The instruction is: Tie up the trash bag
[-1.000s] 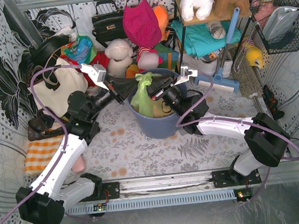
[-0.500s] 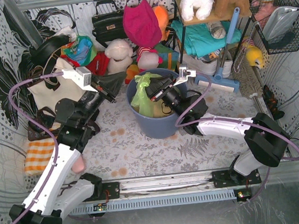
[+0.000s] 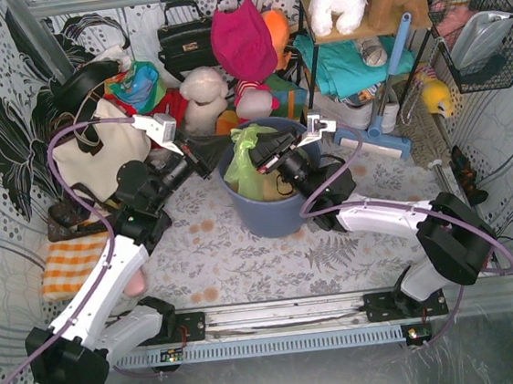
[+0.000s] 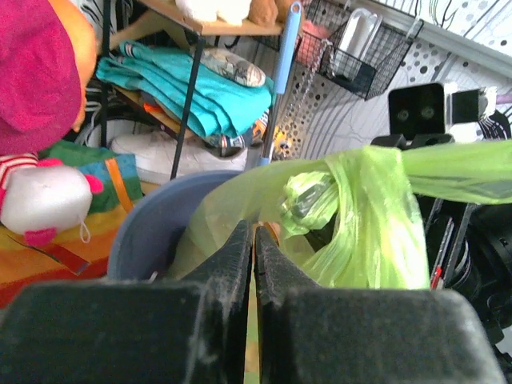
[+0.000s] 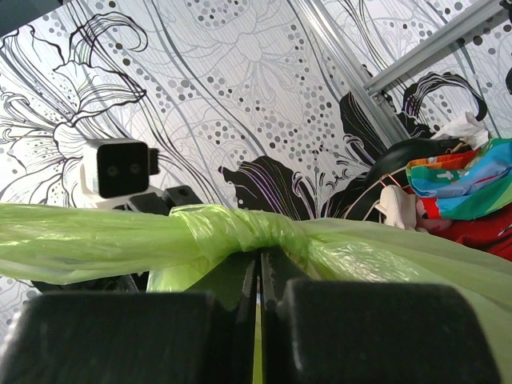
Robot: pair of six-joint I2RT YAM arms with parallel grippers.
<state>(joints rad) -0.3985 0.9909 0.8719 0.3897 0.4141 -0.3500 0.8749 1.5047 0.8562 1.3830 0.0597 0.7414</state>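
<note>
Your right gripper (image 5: 258,260), jaws clenched, pinches the thin translucent light-green plastic trash bag (image 3: 248,176), seated in the blue-grey round plastic bin (image 3: 273,216).

In the top view, the lower part of the thin translucent light-green plastic trash bag (image 3: 247,170) is hidden inside the round blue-grey plastic bin (image 3: 273,216). At the bottom of the left wrist view, the left gripper (image 4: 254,234) shows 2 black fingers (image 4: 228,276), blurred and cut off by the edge. Whether film lies in their slit cannot be told. In the right wrist view the right gripper (image 5: 260,262) is equally blurred, and the bag's strands run off both side edges.
</note>
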